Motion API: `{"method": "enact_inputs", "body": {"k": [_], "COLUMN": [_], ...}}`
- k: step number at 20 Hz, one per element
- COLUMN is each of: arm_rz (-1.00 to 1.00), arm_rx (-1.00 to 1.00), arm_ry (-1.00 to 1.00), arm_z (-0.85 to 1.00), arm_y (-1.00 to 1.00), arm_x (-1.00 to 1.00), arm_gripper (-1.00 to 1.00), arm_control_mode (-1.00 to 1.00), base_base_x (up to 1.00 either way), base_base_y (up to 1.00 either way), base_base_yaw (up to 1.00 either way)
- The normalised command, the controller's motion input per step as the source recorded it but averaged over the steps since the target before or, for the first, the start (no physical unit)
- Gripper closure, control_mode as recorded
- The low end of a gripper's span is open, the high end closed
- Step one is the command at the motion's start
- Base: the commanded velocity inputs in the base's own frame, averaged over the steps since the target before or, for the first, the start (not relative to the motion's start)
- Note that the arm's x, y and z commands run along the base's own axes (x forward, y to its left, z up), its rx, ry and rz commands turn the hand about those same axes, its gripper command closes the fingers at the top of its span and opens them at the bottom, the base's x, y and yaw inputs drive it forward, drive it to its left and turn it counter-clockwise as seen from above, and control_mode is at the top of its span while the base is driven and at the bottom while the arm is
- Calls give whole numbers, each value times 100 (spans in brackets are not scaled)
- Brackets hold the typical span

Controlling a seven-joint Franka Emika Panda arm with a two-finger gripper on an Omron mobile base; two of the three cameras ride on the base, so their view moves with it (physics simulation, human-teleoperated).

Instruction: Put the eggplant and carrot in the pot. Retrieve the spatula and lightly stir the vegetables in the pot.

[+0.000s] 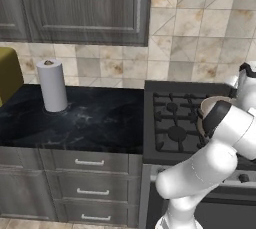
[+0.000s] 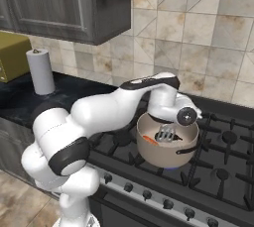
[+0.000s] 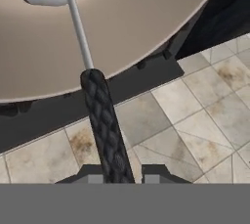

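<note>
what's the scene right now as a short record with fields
place: black gas stove beside dark marble counter
pot: wide round tan pot on a front burner
in pot: bright orange carrot, and the slotted silver spatula head
tool: tool shut on the spatula's dark textured handle, above the pot
eggplant: cannot tell
counter items: white paper towel roll, olive-green box or appliance

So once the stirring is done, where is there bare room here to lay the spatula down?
The black counter is bare from the paper towel roll across to the stove's left edge. The stove's left burners and the grates right of the pot also look free. It is crowded at the pot itself: the gripper, spatula and carrot share it.
</note>
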Motion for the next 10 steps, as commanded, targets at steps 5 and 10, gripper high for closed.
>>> {"method": "enact_inputs", "body": {"k": [5, 10], "arm_rz": [-3, -2], "arm_rx": [15, 10], "arm_ry": [-5, -1], "arm_z": [-19, -8], "arm_y": [15, 5], "arm_x": [-6, -13], "arm_gripper": [100, 100], "arm_control_mode": [-100, -100], "base_base_x": [0, 0], "base_base_y": [0, 0], "base_base_yaw": [0, 0]}}
